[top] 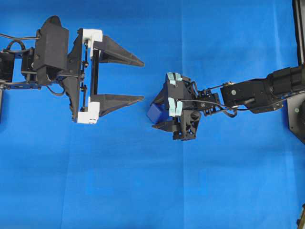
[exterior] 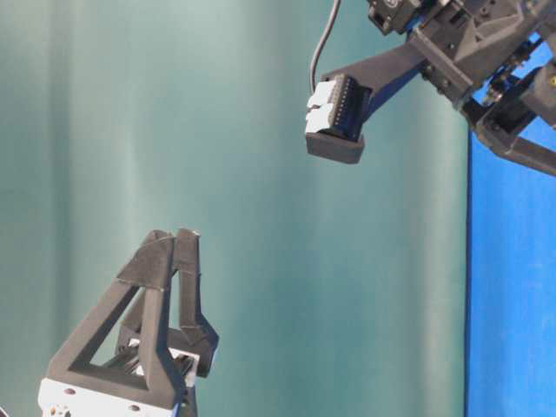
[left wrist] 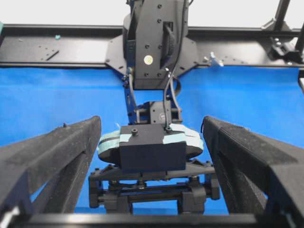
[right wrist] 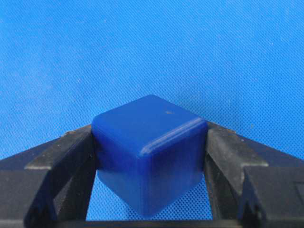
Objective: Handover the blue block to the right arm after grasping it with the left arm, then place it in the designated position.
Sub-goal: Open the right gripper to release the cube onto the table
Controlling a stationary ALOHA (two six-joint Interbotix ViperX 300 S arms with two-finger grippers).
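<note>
The blue block [top: 154,112] is clamped between the two black fingers of my right gripper [top: 157,115], which points left over the blue cloth. In the right wrist view the block [right wrist: 149,142] fills the span of the right gripper [right wrist: 149,156], with fingers [right wrist: 66,154] pressed on both its sides. My left gripper [top: 142,81], with white brackets, is open and empty, a short way left of the block and facing it. In the left wrist view the left gripper [left wrist: 152,121] is spread wide around the sight of the right gripper's body [left wrist: 152,147]. The block is hidden there.
Blue cloth [top: 143,181] covers the table. The right arm's base [top: 298,112] stands at the right edge. A black frame rail [left wrist: 47,47] runs along the right edge. In the table-level view the left fingers [exterior: 161,321] are low left and the right arm [exterior: 452,43] upper right.
</note>
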